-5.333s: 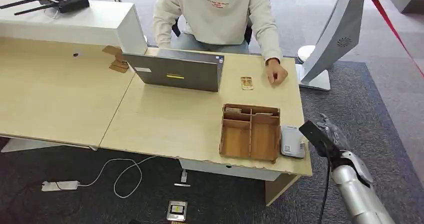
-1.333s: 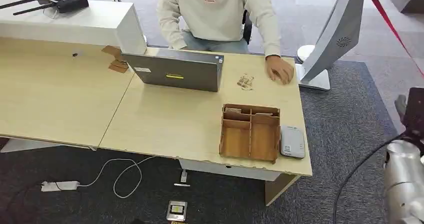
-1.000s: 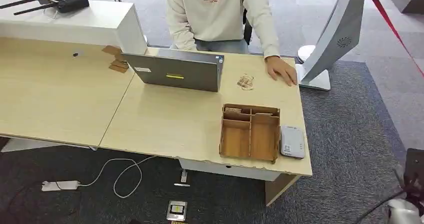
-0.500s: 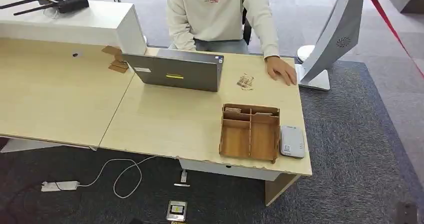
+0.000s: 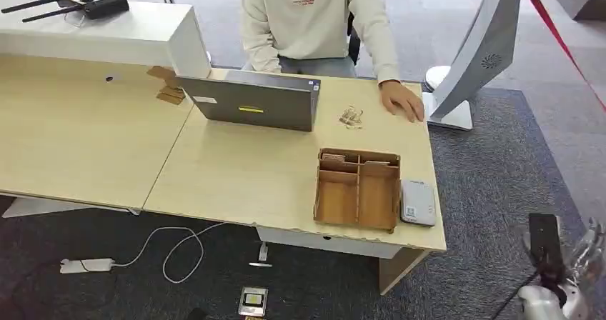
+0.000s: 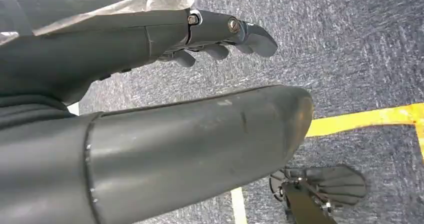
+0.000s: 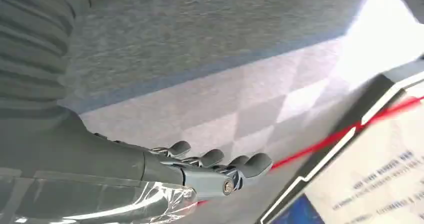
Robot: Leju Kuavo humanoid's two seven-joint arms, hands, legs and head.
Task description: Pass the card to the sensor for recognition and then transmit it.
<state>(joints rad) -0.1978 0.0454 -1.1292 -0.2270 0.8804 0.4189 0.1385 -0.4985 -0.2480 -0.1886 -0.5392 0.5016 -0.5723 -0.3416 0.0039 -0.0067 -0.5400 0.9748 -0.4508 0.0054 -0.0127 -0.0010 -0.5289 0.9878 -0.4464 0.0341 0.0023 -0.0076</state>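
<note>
Now that the right hand [image 5: 582, 257] has swung back toward the desk and risen a little past the desk [image 5: 250, 181] corner, the scan's probably done; its fingers are straight, can't tell if it's got the card; the left hand [image 6: 150, 39] dangles loose, holding nothing.

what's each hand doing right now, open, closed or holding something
Left hand: open, fingers apart over the carpet, holding nothing.
Right hand: open, fingers extended, nothing in it; also seen at the head view's lower right corner.
</note>
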